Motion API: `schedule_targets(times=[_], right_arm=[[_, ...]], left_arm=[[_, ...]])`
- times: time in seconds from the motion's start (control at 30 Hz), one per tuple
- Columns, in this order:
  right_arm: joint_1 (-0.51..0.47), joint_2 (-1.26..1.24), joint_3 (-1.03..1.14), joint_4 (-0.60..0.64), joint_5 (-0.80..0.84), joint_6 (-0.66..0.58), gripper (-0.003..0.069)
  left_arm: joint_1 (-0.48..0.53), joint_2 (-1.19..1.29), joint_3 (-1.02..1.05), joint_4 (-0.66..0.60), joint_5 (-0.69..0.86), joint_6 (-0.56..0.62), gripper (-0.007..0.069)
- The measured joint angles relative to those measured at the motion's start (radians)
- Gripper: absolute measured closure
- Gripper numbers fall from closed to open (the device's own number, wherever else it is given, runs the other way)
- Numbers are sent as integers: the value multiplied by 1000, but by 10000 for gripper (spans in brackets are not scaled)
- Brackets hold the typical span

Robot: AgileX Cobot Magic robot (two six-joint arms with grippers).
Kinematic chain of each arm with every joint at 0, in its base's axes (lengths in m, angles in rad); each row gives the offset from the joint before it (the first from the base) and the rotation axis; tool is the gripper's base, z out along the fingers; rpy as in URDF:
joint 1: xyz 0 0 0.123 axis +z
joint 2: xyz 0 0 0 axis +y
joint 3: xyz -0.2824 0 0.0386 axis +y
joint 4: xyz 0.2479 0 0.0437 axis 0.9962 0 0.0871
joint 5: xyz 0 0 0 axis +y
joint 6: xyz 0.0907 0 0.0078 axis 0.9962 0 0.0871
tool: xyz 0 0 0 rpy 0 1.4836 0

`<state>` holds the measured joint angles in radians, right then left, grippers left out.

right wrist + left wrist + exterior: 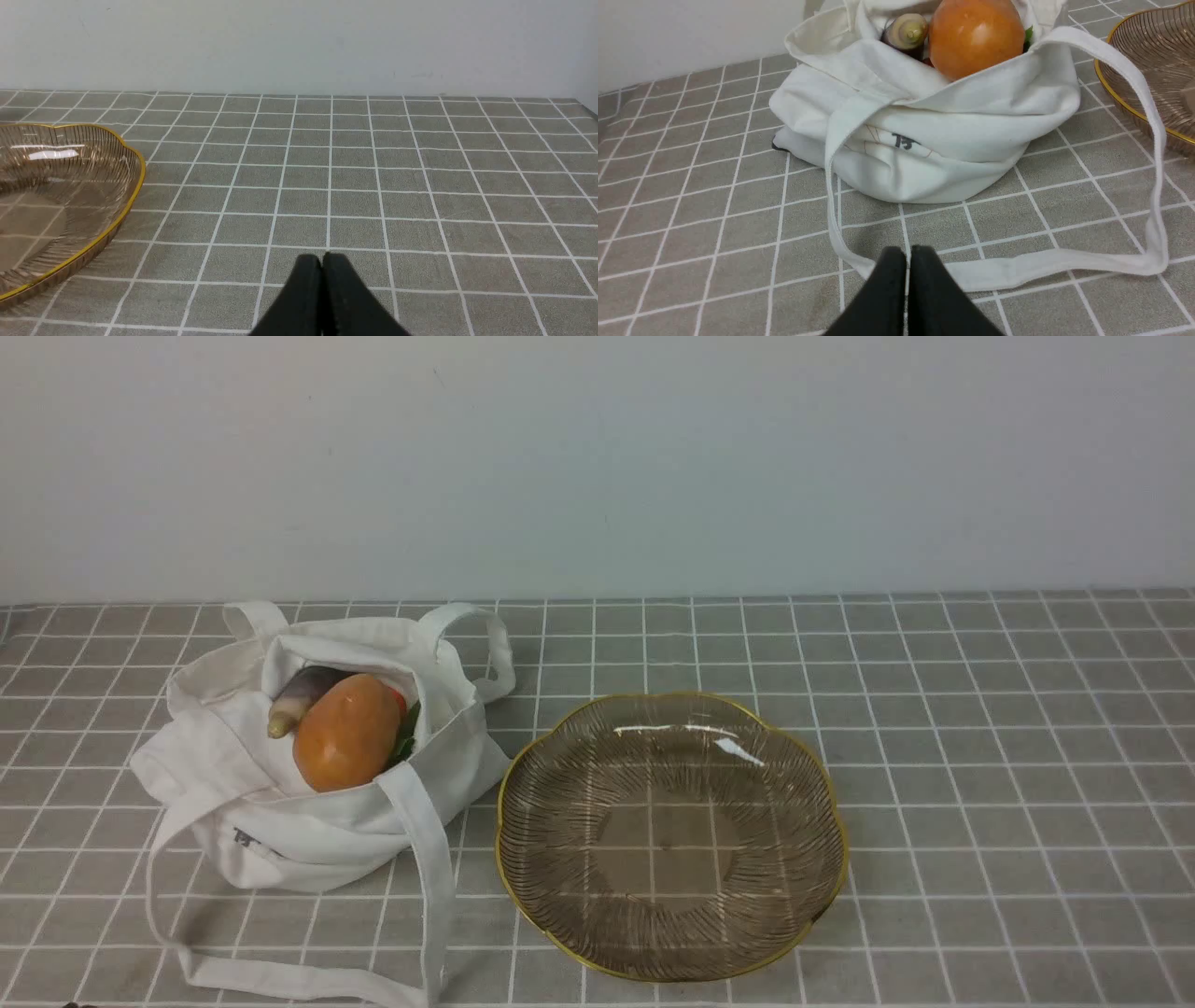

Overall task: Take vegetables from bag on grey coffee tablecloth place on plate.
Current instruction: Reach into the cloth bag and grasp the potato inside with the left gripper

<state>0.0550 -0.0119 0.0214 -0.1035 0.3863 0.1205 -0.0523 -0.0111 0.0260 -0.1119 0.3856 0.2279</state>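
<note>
Near the left edge of the table [980, 784], bag [317, 840]: gaping, potato [347, 733] uppermost inside.
Potato: smooth, rigid, likely slippery; we'd grip its middle.
Left tool [908, 254]: tips together, empty.
Right tool [322, 261]: tips together, empty.

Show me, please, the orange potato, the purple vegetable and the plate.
orange potato [347, 733], front view, middle of its smooth side.
purple vegetable [303, 695], front view, its purple body.
plate [569, 775], front view, ribbed left wall.
</note>
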Motion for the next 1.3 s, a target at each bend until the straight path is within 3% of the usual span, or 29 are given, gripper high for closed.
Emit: schedule_targets(times=[1.07, 1.3], right_arm=[[0, 0, 0, 0, 0, 0, 676], [0, 0, 0, 0, 0, 0, 676]], left_arm=[[0, 0, 0, 10, -14, -6, 629], [0, 0, 4, -318, -214, -166, 629]])
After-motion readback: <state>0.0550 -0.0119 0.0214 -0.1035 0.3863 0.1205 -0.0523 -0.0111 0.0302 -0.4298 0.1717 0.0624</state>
